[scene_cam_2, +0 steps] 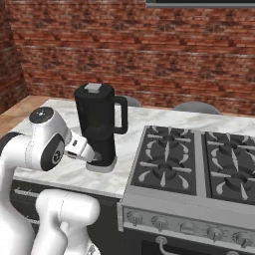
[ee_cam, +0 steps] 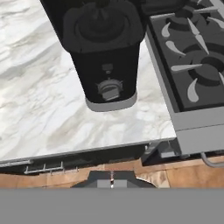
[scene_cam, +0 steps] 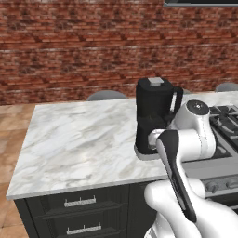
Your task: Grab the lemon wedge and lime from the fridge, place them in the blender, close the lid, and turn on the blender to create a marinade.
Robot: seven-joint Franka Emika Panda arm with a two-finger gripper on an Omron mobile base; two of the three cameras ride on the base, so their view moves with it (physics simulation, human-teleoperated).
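Brick-walled kitchen, white marble counter [scene_cam: 74, 144]. Tall black blender [scene_cam: 155, 118] with side handle stands at counter's front edge beside the gas stove [scene_cam_2: 199, 164]; flat black lid [scene_cam: 155, 83] seated on jar. Gripper [ee_cam: 112, 181] fully closed, empty, near blender's base knob [ee_cam: 108, 89].

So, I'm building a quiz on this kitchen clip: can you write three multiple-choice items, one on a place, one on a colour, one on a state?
1. Where does the blender stand?
A. on the marble counter, beside the stove
B. on a stove burner
C. on the floor

2. What colour is the square in the lid?
A. red
B. grey
C. yellow

3. How is the gripper?
A. wide open
B. gripping the lid
C. shut, empty

Answers: 1 A, its grey foot rests on marble; 2 B, grey on black; 3 C, fingertips meet with nothing between.
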